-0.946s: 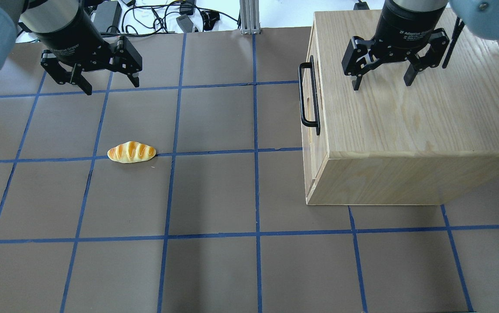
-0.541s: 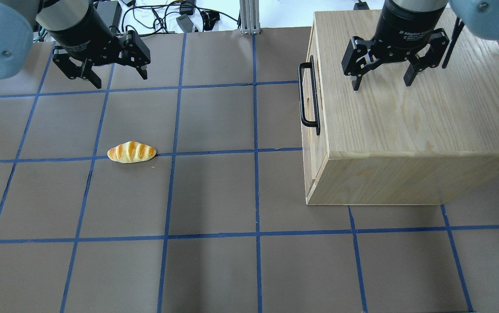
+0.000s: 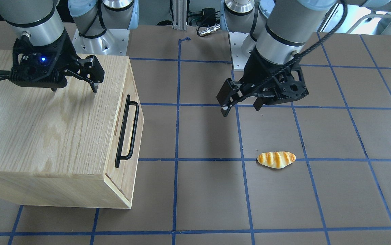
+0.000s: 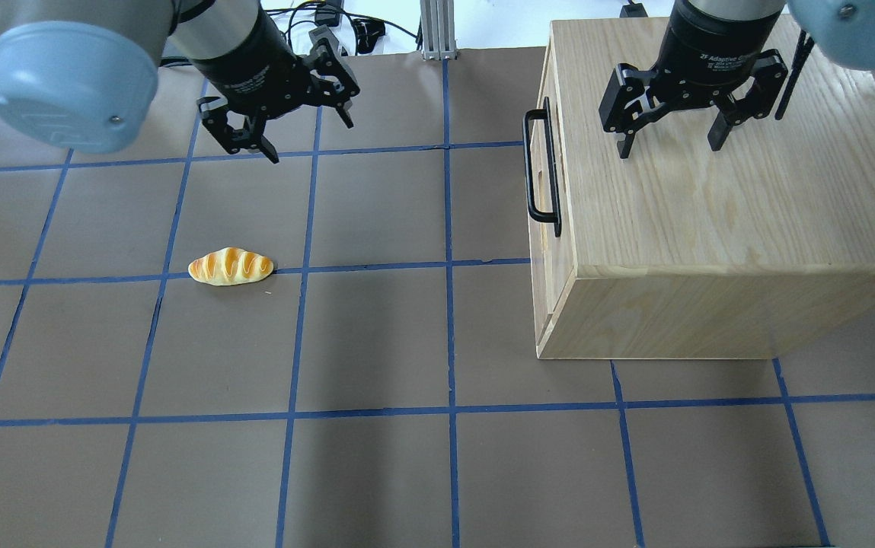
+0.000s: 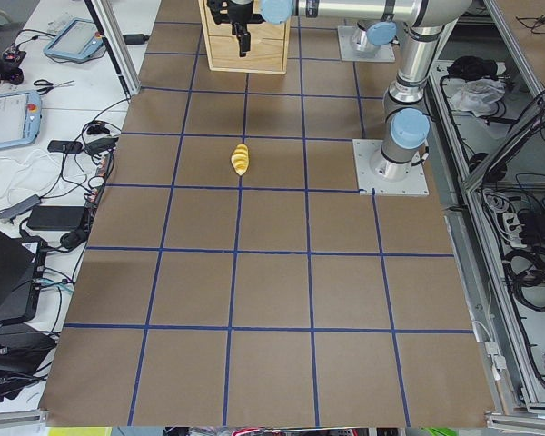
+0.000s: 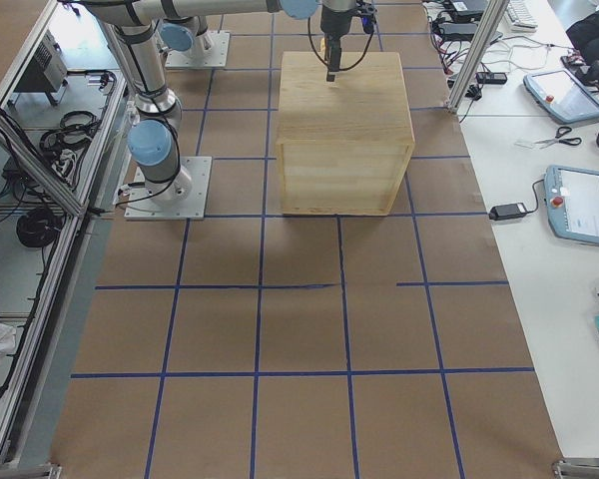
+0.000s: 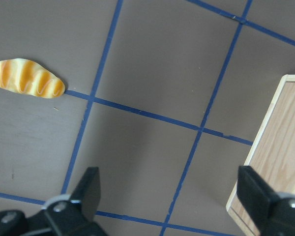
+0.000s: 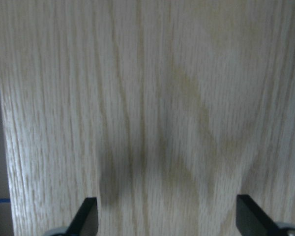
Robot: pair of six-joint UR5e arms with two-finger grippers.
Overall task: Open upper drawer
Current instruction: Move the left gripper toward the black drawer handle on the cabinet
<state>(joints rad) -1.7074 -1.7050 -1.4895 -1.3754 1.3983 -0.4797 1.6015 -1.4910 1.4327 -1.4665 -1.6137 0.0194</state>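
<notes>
Seen from the overhead camera, the left gripper point(image 4: 312, 141) hangs over the far part of the brown table point(image 4: 376, 342), which is marked off with a blue tape grid. Its two black fingers are spread apart with nothing between them. Its wrist camera looks down on bare table between the fingertips. Nearer the camera and a little to the left lies a small glazed bread roll point(image 4: 231, 266), alone on the table, just beside a tape line and well apart from both grippers. Further right stands the light oak cabinet point(image 4: 711, 213), its front turned toward the left gripper. The upper drawer point(image 3: 125, 132) sits at the top of that front, pushed fully in and flush with the cabinet's front face. Its long black bar handle point(image 4: 528, 167) stands off the panel, and neither gripper touches it. The left gripper is well apart from the handle. Over the cabinet's flat top, toward its far side, the right gripper point(image 4: 669, 148) points straight down. Its fingers are also spread wide and hold nothing. Its wrist camera shows only wood grain between the two fingertips.
</notes>
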